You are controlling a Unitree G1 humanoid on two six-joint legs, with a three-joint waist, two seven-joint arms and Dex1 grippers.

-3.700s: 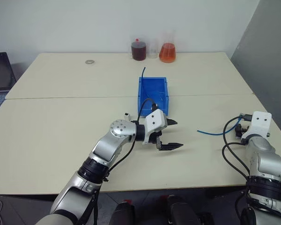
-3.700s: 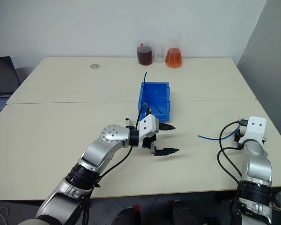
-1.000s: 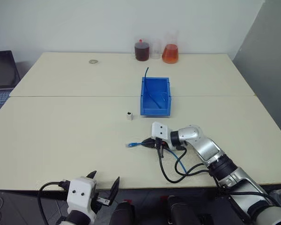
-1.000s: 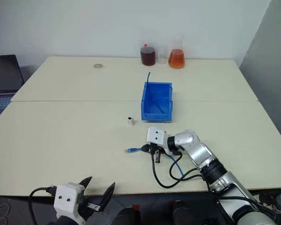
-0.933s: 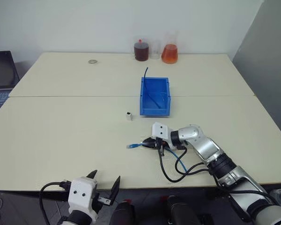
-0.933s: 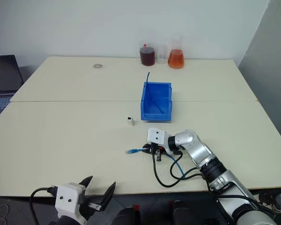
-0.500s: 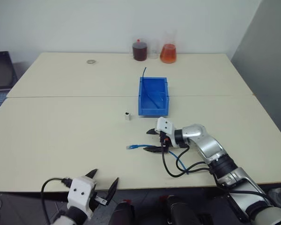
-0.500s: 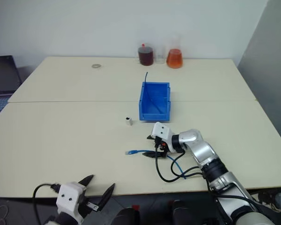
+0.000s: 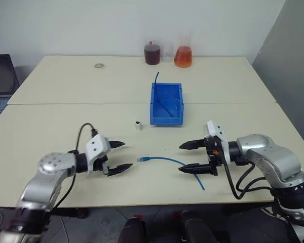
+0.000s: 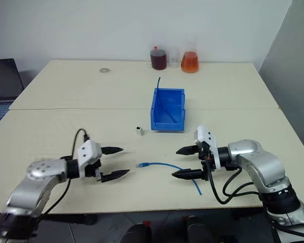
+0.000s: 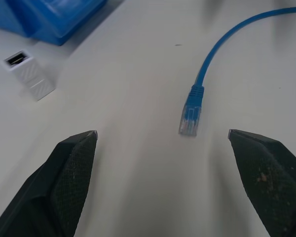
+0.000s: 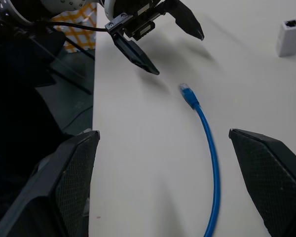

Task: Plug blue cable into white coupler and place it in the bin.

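- Here: thin light-blue cable (image 9: pixel 164 161), clear-tipped plug, loose on matte cream table (image 9: pixel 66 131).
- Boxy white coupler (image 9: pixel 138 125) beside glossy blue bin (image 9: pixel 165 121).
- Left gripper (image 9: pixel 117 157), right gripper (image 9: pixel 191 157): both released, empty.

Laboratory or test-room setting. Two plain beige tables (image 9: pixel 66 91) pushed together stand against a bare white wall (image 9: pixel 91 25). Beyond the grippers, at the far table edge, stand a flask of orange liquid (image 9: pixel 183 56), a bottle of dark red liquid (image 9: pixel 151 54) and a clear beaker (image 9: pixel 166 52).
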